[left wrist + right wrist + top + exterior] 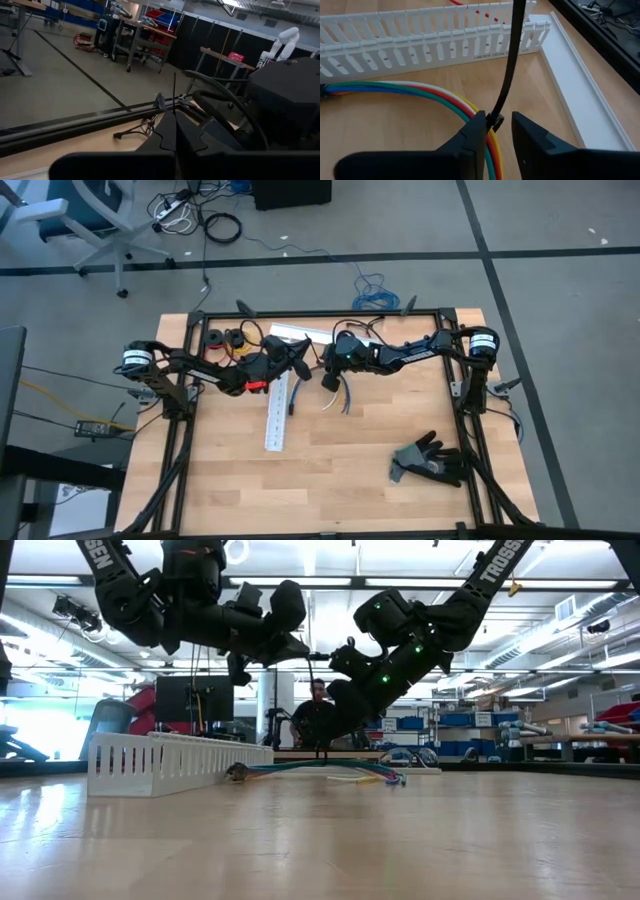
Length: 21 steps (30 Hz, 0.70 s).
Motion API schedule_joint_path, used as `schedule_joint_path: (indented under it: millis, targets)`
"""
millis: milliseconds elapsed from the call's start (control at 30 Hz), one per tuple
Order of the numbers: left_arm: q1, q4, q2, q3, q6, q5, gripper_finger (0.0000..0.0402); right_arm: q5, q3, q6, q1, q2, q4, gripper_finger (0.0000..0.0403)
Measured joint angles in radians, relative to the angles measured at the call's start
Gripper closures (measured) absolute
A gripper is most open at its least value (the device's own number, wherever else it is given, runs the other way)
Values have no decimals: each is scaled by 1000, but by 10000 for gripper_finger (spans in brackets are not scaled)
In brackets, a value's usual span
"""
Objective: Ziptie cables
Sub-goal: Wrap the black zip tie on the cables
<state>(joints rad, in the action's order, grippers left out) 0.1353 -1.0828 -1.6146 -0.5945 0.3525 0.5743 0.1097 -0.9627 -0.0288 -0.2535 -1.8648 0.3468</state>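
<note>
The cables [420,92], blue, green, red, white and yellow, lie on the table in front of a white slotted duct [420,45] and curve in under my right gripper [497,122]. The black ziptie [510,65] rises from its head [495,121], which sits just over the cables between the open right fingers. My left gripper [174,120], level above the table beside the right one [330,378], is shut on the strap. From table height the cables [320,772] rest flat below both grippers. My left gripper pinches the ziptie's strap [174,107] between its two shut fingers, coming in level. A thin stretch of strap [174,87] sticks out past the fingertips, clear of the table. My right gripper has the ziptie's head close against one finger [477,127]; whether they touch, I cannot tell.
A second white duct piece [580,90] lies beside the slotted one. A black glove [430,460] lies at the near right, small black spools [225,338] at the far left. A person stands beyond the table [318,705].
</note>
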Motion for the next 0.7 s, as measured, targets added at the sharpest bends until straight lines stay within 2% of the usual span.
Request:
schedule_joint_path:
  millis: [233, 700]
  targets:
    - [-6, -17, -1, -2, -3, -2, 401, -1, 0, -3, 1, 0, 7, 365]
    - [-7, -59, -2, -39, -21, -44, 401, -21, -2, 11, -18, 3, -31, 401]
